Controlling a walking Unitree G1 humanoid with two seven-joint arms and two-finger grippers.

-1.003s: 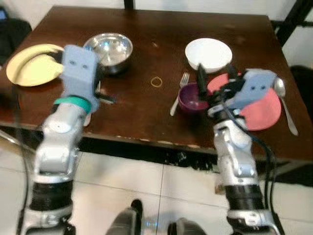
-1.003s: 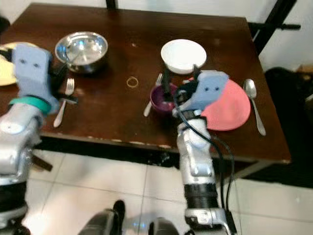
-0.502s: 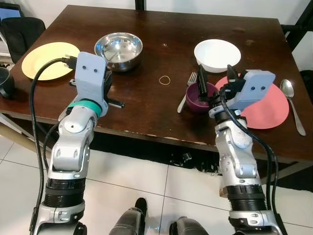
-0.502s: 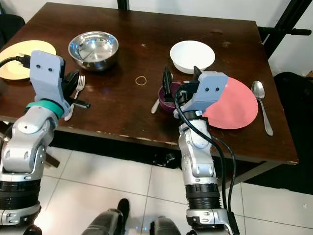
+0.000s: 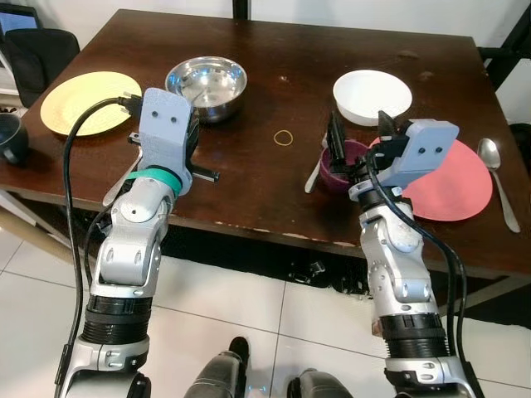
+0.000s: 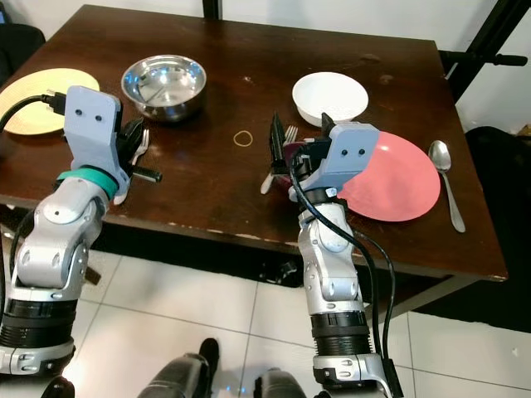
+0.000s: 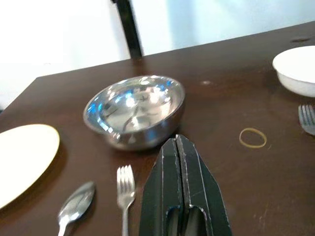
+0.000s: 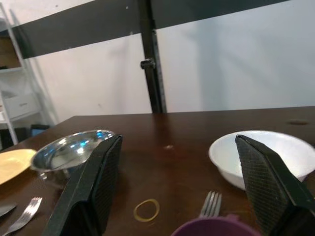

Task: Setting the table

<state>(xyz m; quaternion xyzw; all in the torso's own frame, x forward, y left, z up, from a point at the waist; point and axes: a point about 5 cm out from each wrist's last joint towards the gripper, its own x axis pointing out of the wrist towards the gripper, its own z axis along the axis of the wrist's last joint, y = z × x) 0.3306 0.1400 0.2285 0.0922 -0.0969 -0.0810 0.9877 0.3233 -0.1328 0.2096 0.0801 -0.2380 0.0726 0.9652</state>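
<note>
A: From the head views: dark wooden surface [image 5: 249,178] with yellow plate [image 5: 83,101] at far left, steel bowl [image 5: 207,83] just beside it, rubber band [image 5: 284,138] near the middle, white bowl [image 5: 372,94] to the right.

B: And on the right side?

A: Pink plate [image 5: 452,178] near the front edge, a spoon [image 5: 498,178] lying just off its right rim, purple bowl [image 5: 344,159] touching its left side, a fork [image 5: 316,164] close against the purple bowl.

B: Right hand?

A: Right hand [image 8: 177,191] poised just above the purple bowl, fingers [image 8: 96,189] spread wide apart, gripping nothing. Seen from the right wrist: purple rim low between the two fingers, fork tines and rubber band beyond it, white bowl behind the other finger.

B: Left hand?

A: Left hand [image 7: 182,147] raised over the front left of the surface, mostly masked by its own wrist housing in the head views. Left wrist view settles it: both fingers pressed flat together, nothing between them.

B: Anything else from that wrist?

A: A second fork [image 7: 125,189] and a second spoon [image 7: 74,204] lying side by side before the steel bowl, next to the yellow plate. Barely glimpsed from the head. Also a dark mug [image 5: 10,139] at the far left edge.
</note>
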